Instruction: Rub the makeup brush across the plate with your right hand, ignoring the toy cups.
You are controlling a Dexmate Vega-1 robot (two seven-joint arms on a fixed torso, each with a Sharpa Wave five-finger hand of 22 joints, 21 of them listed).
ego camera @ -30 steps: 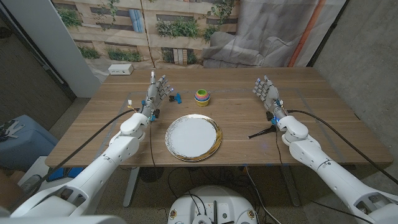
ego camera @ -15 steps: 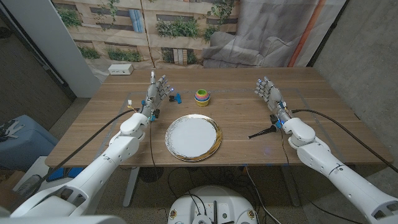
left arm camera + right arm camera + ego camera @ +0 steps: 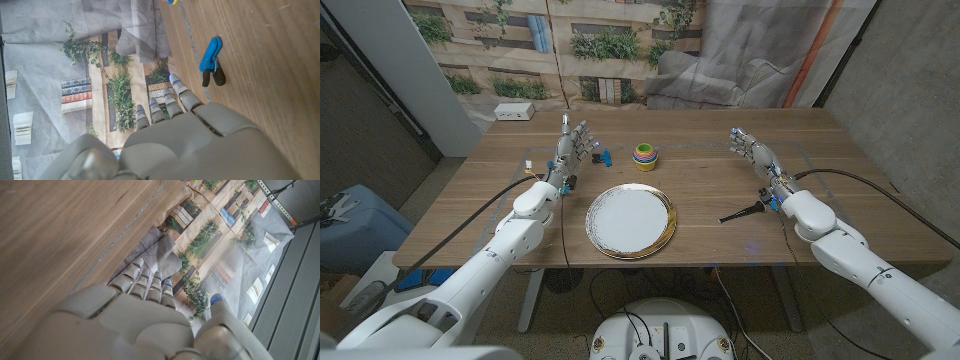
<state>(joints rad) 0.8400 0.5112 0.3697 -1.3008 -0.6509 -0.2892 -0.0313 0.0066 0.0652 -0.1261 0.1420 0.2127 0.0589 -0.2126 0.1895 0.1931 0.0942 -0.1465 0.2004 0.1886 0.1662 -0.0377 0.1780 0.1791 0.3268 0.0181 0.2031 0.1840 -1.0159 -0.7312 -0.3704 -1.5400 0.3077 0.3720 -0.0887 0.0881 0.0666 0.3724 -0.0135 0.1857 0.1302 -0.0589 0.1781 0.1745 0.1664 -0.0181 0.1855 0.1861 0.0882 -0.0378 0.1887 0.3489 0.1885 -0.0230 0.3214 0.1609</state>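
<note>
The plate (image 3: 631, 221), white with a gold rim, lies at the middle of the wooden worktop (image 3: 700, 175), its near rim close to the front edge. Bare wood lies open on both sides of it, and more between it and the stack of toy cups (image 3: 645, 156), which stands apart behind it.

The brush (image 3: 744, 212), dark and thin, lies flat on the worktop to the right of the plate, well apart from its rim, with its tip pointing toward the plate and its other end just beside the right wrist. Nothing lies between brush and plate.

The right hand (image 3: 751, 150) stands behind the brush, fingers apart and reaching toward the far edge, holding nothing. In the right wrist view the same hand (image 3: 140, 310) shows its fingers spread against the printed backdrop beyond the worktop. To its right the worktop runs on to the right edge.

The left hand (image 3: 574, 146) stands left of the plate, fingers apart and upright, holding nothing; the left wrist view shows this hand (image 3: 195, 135) from behind. Just beside its fingers lies a blue clip (image 3: 603, 156), seen in the left wrist view (image 3: 210, 60) lying on the wood with its jaws dark at the ends.

A white box (image 3: 514, 112) sits at the far left corner of the worktop. No writing on anything can be read.
</note>
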